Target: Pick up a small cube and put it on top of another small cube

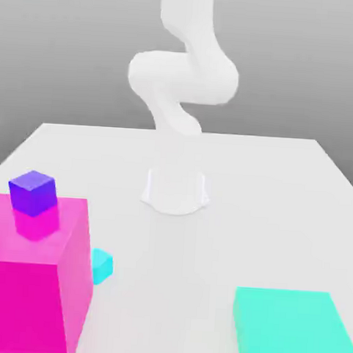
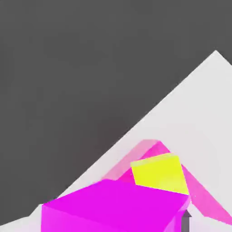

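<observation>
The gripper's state cannot be told here, whether released or clenched. The small cube [image 1: 33, 193] rests squarely on another small cube [image 1: 38, 224], the pair standing atop the big magenta block [image 1: 33, 281] on the table [image 1: 204, 247].

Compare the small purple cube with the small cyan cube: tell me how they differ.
Colour: the small purple cube is violet, the small cyan cube pale turquoise. Support: the purple one sits stacked on a small magenta cube, which seems to rest on the big magenta block; the cyan one lies low beside that block, on the exterior view's right. Visibility: the purple cube shows whole; the cyan cube is partly hidden by the block. Both are small, plain-faced cubes.
</observation>
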You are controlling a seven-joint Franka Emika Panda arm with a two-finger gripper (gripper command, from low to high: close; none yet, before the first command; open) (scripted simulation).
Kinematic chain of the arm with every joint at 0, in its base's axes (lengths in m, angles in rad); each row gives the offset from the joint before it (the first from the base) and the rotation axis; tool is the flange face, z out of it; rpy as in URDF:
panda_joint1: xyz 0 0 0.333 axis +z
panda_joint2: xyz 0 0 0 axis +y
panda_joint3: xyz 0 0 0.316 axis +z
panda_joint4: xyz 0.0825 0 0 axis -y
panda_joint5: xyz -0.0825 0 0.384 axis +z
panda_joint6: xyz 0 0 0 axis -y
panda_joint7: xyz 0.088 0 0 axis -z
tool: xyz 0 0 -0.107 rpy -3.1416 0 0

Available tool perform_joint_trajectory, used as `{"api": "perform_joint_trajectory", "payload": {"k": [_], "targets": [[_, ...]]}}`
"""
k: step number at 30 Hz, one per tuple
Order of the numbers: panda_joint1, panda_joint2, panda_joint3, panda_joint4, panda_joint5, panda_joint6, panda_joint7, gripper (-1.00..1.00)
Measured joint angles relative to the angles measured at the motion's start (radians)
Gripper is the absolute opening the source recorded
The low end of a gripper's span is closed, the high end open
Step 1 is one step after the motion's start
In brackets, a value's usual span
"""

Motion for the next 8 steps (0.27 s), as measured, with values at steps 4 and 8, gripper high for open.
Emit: {"api": "perform_joint_trajectory", "payload": {"k": [4, 8], "targets": [[-0.037, 0.047, -0.014, -0.067, 0.023, 0.095, 0.002, 1.00], [-0.037, 0.047, -0.014, -0.067, 0.023, 0.095, 0.002, 1.00]]}}
